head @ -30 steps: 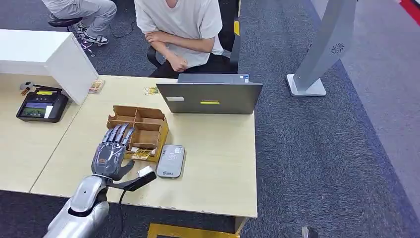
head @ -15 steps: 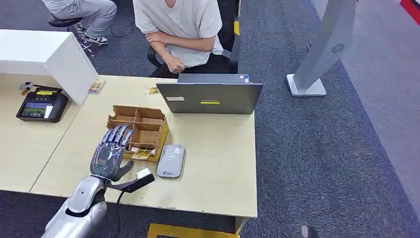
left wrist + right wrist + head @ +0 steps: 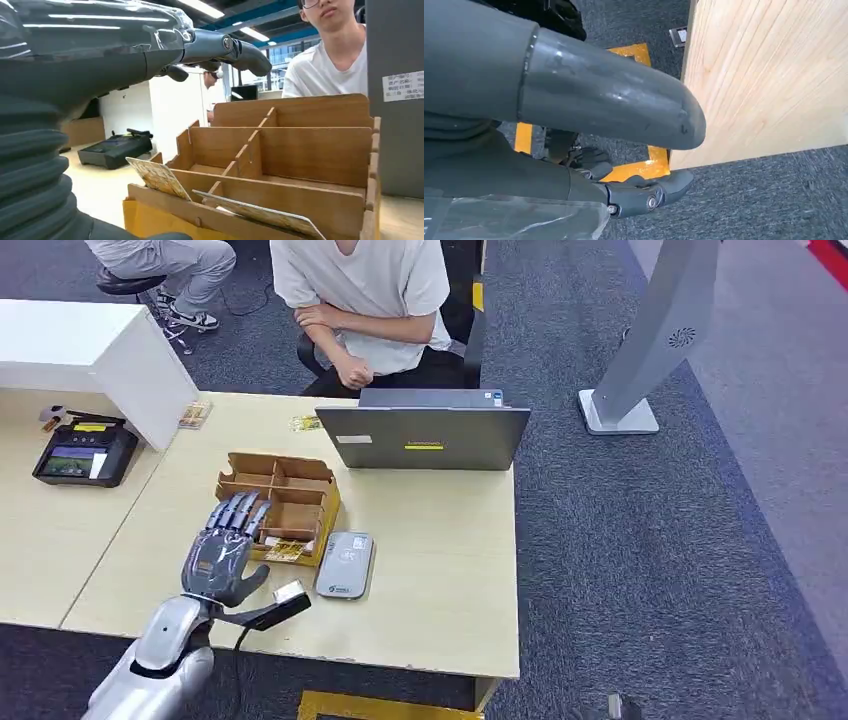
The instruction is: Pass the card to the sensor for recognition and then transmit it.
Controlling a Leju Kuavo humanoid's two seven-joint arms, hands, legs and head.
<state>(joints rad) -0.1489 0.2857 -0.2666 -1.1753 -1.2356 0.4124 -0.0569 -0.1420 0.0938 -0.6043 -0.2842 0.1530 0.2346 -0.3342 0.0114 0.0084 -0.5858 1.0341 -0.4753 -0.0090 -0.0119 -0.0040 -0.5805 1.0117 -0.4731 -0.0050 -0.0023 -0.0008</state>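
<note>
Brown cardboard forms the divided organiser box [image 3: 283, 502] standing on the light wooden table [image 3: 440, 570], around the middle of the table's depth. Left hand [image 3: 222, 545] hovers at the box's front-left corner, palm down, fingers extended and spread, holding nothing. Cards [image 3: 285, 551] lie tilted in the box's front compartment, just beside the fingertips; from the head view, contact between hand and cards cannot be determined.

Grey sensor pad [image 3: 346, 564] lies flat on the table, touching or just beside the box's front-right corner. Bare tabletop extends from the pad to the table's right edge and back toward the closed-angle laptop [image 3: 422, 435], which stands behind the box at the far edge. A person [image 3: 365, 290] sits behind the laptop. A black terminal [image 3: 84, 453] rests on the adjoining table to the left, well apart from the hand.

Left wrist view adds detail: two cards [image 3: 159, 177] lean against the front wall of the box [image 3: 300, 150], projecting above it, and the fingers [image 3: 235, 49] are held above the box, clear of the cards.

Right wrist view shows the right hand [image 3: 614, 150] hanging below and beside the table edge [image 3: 684, 100], over grey carpet with a yellow floor marking [image 3: 634, 170]. Its fingers appear loosely extended with nothing in them.
</note>
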